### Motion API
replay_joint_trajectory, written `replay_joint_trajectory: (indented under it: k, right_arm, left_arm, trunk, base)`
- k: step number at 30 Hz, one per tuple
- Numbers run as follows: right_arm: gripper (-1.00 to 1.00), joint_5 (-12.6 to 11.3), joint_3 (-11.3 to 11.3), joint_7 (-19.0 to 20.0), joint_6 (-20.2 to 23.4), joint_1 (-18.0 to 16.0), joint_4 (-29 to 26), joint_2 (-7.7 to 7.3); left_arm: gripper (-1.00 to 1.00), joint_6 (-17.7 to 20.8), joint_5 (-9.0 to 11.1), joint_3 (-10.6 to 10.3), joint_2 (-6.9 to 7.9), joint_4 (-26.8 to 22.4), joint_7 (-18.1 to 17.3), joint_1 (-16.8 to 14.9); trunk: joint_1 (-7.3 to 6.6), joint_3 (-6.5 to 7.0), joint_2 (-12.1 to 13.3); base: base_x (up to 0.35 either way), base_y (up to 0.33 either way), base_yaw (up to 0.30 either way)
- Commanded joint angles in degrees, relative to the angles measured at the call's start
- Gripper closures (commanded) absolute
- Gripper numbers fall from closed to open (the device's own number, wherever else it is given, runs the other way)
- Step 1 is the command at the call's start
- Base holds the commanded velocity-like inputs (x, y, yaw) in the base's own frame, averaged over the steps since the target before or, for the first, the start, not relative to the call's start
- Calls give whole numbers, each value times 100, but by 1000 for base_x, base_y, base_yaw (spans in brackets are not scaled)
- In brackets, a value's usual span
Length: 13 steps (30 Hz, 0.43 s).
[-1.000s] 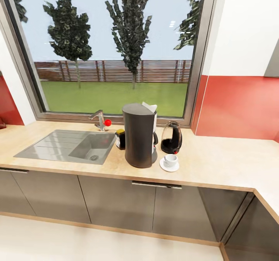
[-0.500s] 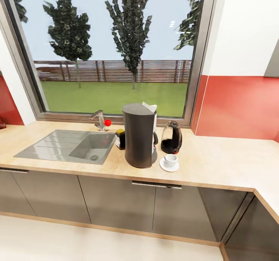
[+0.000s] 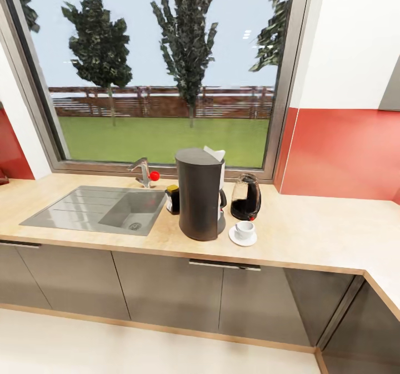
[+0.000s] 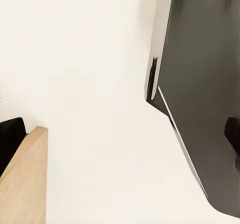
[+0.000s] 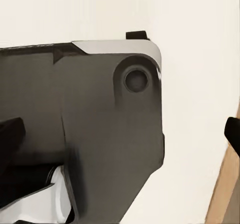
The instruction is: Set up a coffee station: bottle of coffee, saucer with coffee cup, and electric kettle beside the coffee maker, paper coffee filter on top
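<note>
Nothing changed: across the last second the head view holds the same framing and every item sits where it did, which suggests the station is finished or nearly so.
Grippers: whether the left and right pincers are spread or pressed together cannot be told; both wrist views look at pale floor and the robot's dark base.
Nearest item: small round white saucer (image 3: 243, 238) with the tiny white handled coffee cup (image 3: 244, 229) on it, just beside the machine.
Centre: tall dark grey rounded coffee maker (image 3: 199, 194) on the light wood-grain countertop (image 3: 311, 235), white folded paper coffee filter (image 3: 215, 154) on its top.
Behind: squat dark glass electric kettle (image 3: 246, 197) on one side, small dark yellow-lidded bottle of coffee (image 3: 173, 198) on the other, by the grey sink (image 3: 97, 209).
Remaining: apparently nothing to place.
</note>
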Motion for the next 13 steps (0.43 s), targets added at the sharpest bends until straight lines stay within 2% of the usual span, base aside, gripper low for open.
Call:
replay_joint_trajectory:
  k: [1, 8, 13]
  right_arm:
    - [-100, -57, 47, -19, -127, 0, -14, 4]
    - [-100, -66, 34, -19, -1277, 0, -22, 17]
    - [-100, -67, 37, -19, -1379, 0, -23, 19]
  left_arm:
    - [-100, -23, 36, -47, 1, 4, 12, -2]
    - [-100, -83, 28, -56, -17, -1, 11, -2]
    - [-100, -107, 30, -44, -35, -23, 11, -2]
  trunk:
    - [2, -8, -8]
    - [2, -8, -8]
    - [2, -8, -8]
  base:
    - [0, 0, 0]
    - [0, 0, 0]
    - [0, 0, 0]
